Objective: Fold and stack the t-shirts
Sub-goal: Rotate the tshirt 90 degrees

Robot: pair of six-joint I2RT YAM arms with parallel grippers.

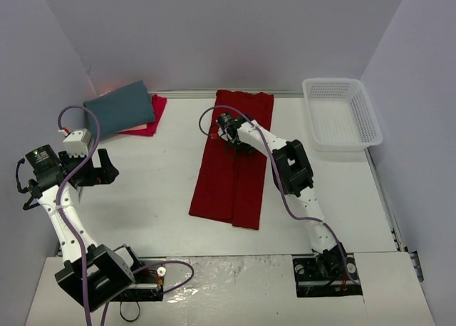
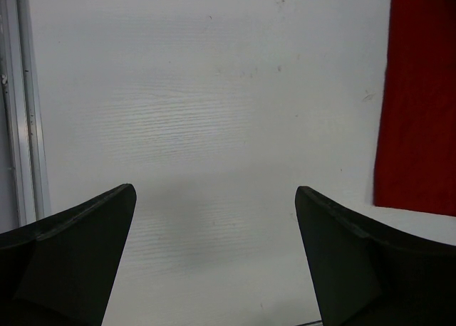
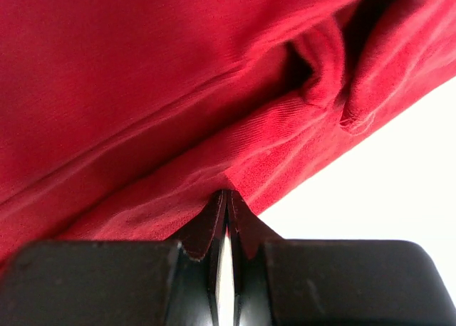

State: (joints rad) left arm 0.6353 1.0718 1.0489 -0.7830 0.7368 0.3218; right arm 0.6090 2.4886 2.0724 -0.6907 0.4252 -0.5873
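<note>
A deep red t-shirt [image 1: 235, 176] lies folded into a long strip down the middle of the table. My right gripper [image 1: 226, 124] is at the strip's upper left edge, shut on a pinch of its cloth [image 3: 142, 91]; the right gripper's [image 3: 228, 194] fingertips meet on top of the fabric, which bunches just beyond them. At the back left a folded slate-teal t-shirt [image 1: 120, 107] rests on a pinkish-red t-shirt [image 1: 153, 116]. My left gripper [image 1: 100, 171] hangs over bare table at the left. The left gripper [image 2: 214, 191] is open and empty, with the deep red shirt's edge [image 2: 420, 112] off to its right.
A white mesh basket [image 1: 370, 119] stands at the back right by the wall. Grey walls close in the left, back and right sides. The table's metal edge strip [image 2: 25, 127] runs along the left of the left wrist view.
</note>
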